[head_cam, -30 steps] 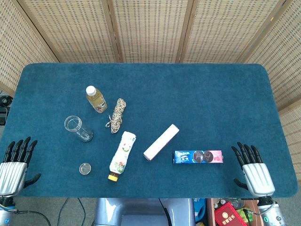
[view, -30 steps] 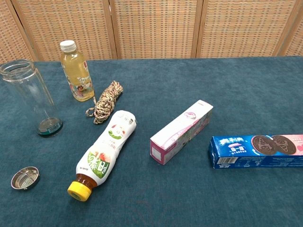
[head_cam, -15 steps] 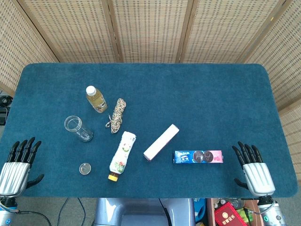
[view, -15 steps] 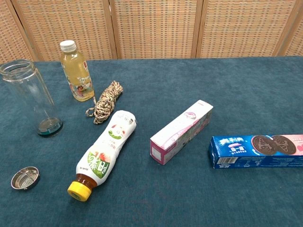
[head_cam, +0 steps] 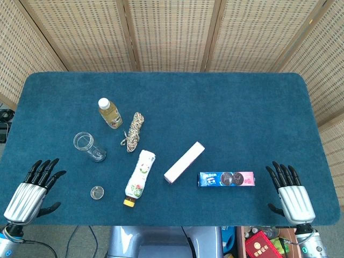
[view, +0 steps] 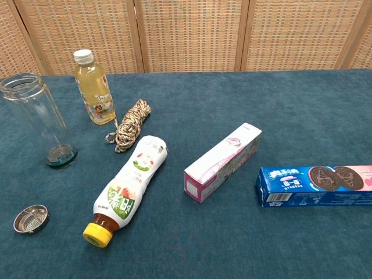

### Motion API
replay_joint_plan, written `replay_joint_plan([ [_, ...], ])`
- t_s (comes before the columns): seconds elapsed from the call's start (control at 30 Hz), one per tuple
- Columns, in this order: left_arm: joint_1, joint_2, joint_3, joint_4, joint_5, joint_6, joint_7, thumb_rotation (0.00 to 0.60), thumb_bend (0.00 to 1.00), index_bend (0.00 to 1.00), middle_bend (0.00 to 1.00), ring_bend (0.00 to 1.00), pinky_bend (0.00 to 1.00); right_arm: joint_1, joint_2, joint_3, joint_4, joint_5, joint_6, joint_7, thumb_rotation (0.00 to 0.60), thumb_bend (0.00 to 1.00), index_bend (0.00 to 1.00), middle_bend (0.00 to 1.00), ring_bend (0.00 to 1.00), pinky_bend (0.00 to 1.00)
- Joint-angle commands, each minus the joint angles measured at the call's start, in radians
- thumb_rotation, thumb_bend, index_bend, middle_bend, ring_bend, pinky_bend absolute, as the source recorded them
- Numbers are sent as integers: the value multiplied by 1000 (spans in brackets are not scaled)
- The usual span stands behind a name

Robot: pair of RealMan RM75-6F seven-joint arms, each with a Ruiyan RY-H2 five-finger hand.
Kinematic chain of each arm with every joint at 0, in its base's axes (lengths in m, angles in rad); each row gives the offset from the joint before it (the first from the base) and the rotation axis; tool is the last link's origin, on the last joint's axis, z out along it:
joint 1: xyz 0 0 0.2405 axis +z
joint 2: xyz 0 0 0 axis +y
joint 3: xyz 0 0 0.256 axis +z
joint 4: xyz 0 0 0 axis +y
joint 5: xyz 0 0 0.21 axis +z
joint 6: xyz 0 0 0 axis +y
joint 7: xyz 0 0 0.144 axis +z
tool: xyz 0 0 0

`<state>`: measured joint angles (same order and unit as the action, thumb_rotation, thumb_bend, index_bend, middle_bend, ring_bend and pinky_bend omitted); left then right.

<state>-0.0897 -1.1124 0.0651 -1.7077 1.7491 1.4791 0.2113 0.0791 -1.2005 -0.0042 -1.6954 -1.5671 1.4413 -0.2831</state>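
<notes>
Two robot hands hover at the near corners of a blue bench, seen from above. The left hand has moved inward over the last second, from the bench's left edge over the cloth, and now tilts toward the middle. Its fingers are spread and it holds nothing. The right hand has hardly shifted; its fingers are also spread and empty, near the right edge. Neither hand shows in the chest view.

Judging by that drift, the left hand seems to be starting a reach toward the things on its side. Closest to it is a small round strainer, lying flat near the front edge, well apart from the fingers. Behind it stands an open glass jar, upright, mouth up.

Closest to the right hand is a blue biscuit box, lying flat just left of the hand without touching it. Its long axis runs left to right, parallel to the front edge, one end pointing at the right hand.

Between them lie a drink bottle on its side, yellow cap toward the robot, and a pink box set diagonally. Farther back are an upright tea bottle and a coil of rope.
</notes>
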Motion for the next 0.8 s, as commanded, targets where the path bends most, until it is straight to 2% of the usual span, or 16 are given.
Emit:
replay_joint_plan([
  [0.03, -15, -2, 7, 2, -7, -38, 15, 600, 192, 289, 0, 0, 0, 0, 2, 2, 1, 3, -1, 8, 600, 0, 0, 0, 0, 0],
  [0.27, -43, -26, 2, 29, -39, -103, 51, 600, 290, 352, 0, 0, 0, 1, 5, 3, 3, 3, -1, 15, 600, 0, 0, 0, 0, 0],
  [0.8, -111, -132, -22, 109, -116, -236, 108, 600, 366, 424, 0, 0, 0, 1, 11, 6, 5, 9, 0, 33, 600, 0, 0, 0, 0, 0],
])
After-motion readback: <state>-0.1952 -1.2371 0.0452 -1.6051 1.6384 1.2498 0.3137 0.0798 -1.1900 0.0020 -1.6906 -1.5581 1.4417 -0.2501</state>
